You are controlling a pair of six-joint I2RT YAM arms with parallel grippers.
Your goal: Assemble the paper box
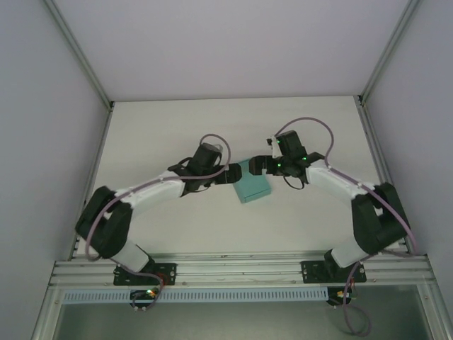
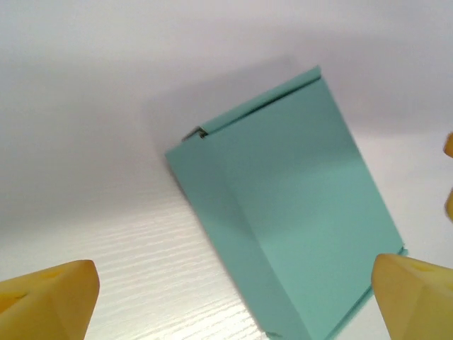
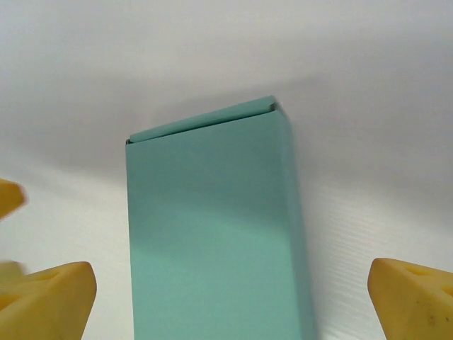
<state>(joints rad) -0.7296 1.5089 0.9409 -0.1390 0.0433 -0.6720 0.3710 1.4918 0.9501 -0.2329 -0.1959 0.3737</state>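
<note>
The paper box (image 1: pixel 253 188) is a closed teal-green rectangular box lying on the white table (image 1: pixel 170 127) between the two arms. My left gripper (image 1: pixel 237 172) reaches it from the left and my right gripper (image 1: pixel 256 166) from the upper right. In the left wrist view the box (image 2: pixel 297 212) lies slanted between wide-apart yellow fingertips (image 2: pixel 49 297), its closed flap end pointing away, and the left gripper (image 2: pixel 233 304) is open. In the right wrist view the box (image 3: pixel 212 227) runs straight ahead between the yellow fingertips (image 3: pixel 414 297), with a gap on both sides. The right gripper (image 3: pixel 230 304) is open.
Pale walls close the table in on three sides. An aluminium frame rail (image 1: pixel 241 269) with both arm bases runs along the near edge. A yellow tip of the other gripper shows at the right edge of the left wrist view.
</note>
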